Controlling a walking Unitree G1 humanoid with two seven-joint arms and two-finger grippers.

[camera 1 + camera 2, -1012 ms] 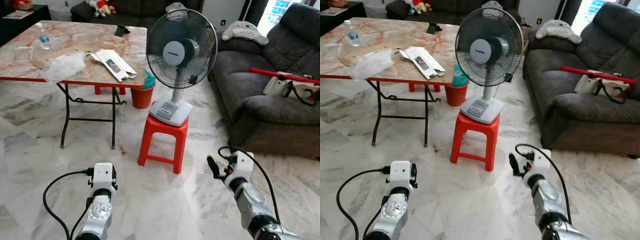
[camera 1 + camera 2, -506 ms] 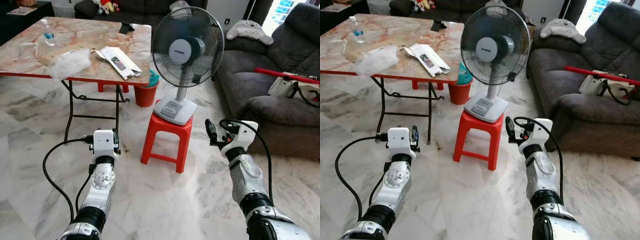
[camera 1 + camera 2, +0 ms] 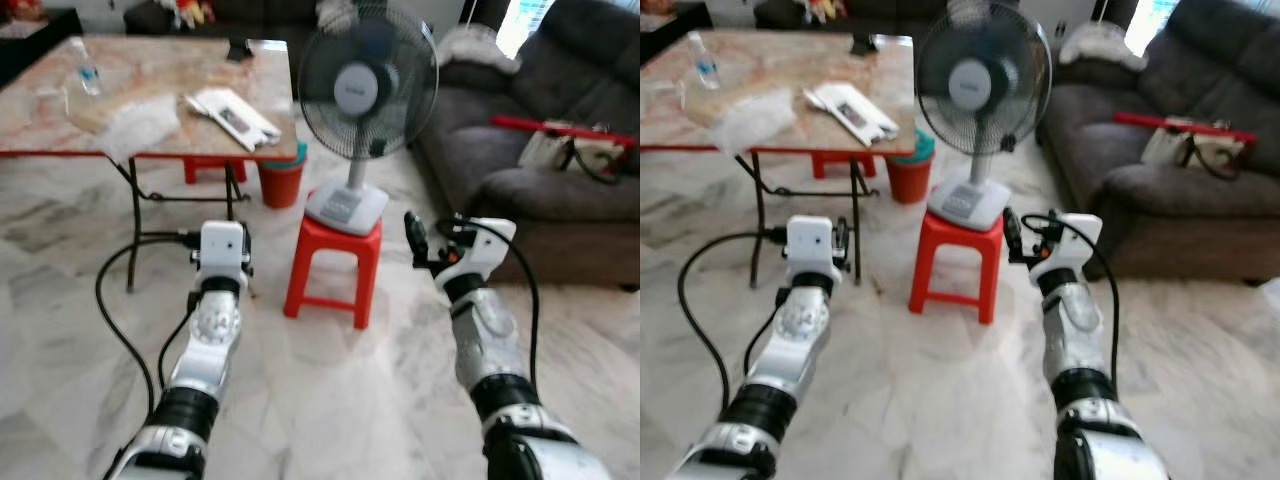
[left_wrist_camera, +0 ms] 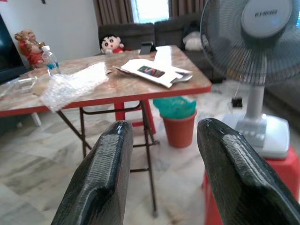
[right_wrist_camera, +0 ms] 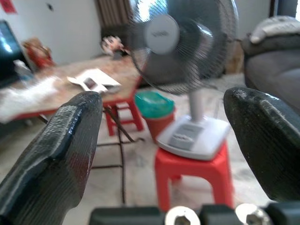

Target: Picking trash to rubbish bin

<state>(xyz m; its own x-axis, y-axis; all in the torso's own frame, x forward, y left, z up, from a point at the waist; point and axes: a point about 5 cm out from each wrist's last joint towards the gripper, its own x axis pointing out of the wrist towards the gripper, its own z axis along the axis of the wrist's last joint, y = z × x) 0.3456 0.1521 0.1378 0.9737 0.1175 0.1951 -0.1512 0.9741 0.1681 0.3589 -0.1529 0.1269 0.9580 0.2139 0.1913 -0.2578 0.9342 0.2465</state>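
A crumpled clear plastic wrap [image 3: 140, 125] and a flattened white carton [image 3: 235, 115] lie on the marble-topped folding table [image 3: 150, 70], with a water bottle [image 3: 85, 75] near its far side. An orange bin [image 3: 282, 182] with a green liner stands on the floor behind the table's right end. Both arms are held up in front of me, short of the table. My left gripper [image 4: 161, 129] is open and empty, pointing toward the table and bin [image 4: 177, 123]. My right gripper [image 5: 164, 108] is open wide and empty, facing the fan.
A grey pedestal fan [image 3: 365, 85] stands on a red plastic stool [image 3: 335, 265] right ahead, between my arms and the bin. A dark grey sofa [image 3: 530, 170] with a bag and a red stick fills the right side. Marble floor lies all around.
Both arms have risen and reached further forward. The camera has moved a little, and the picture is now slightly blurred. The things on the table have not moved.
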